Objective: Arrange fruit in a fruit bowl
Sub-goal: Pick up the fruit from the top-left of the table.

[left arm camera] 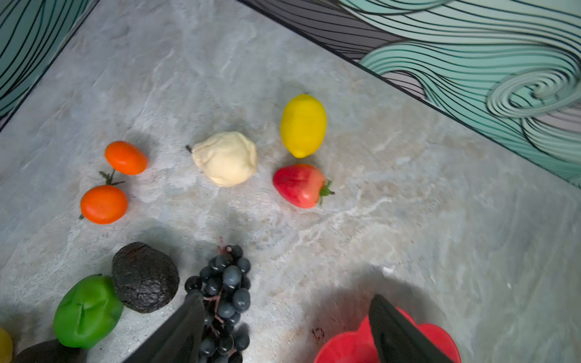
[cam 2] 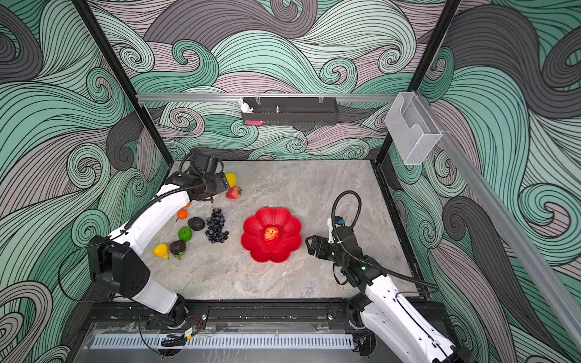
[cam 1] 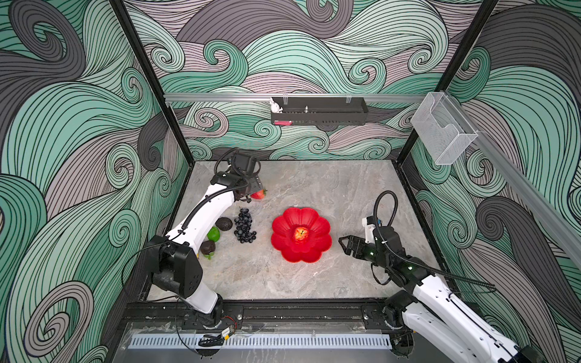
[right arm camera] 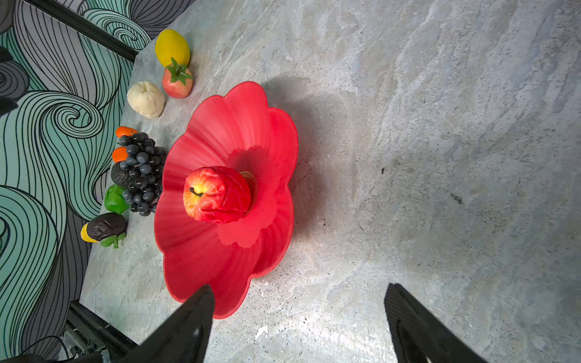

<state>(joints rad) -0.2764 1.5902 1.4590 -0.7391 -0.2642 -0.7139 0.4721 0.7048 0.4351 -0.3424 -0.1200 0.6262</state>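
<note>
White left arm (cam 1: 206,212) outstretched, left gripper (left arm camera: 286,295) spread

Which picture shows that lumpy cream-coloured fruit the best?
The left wrist view. There the beige lumpy piece lies whole and close, between the oranges and the lemon, uncovered. The right wrist view shows it smaller, beside the strawberry. In both top views the left arm hides it almost completely.
</note>
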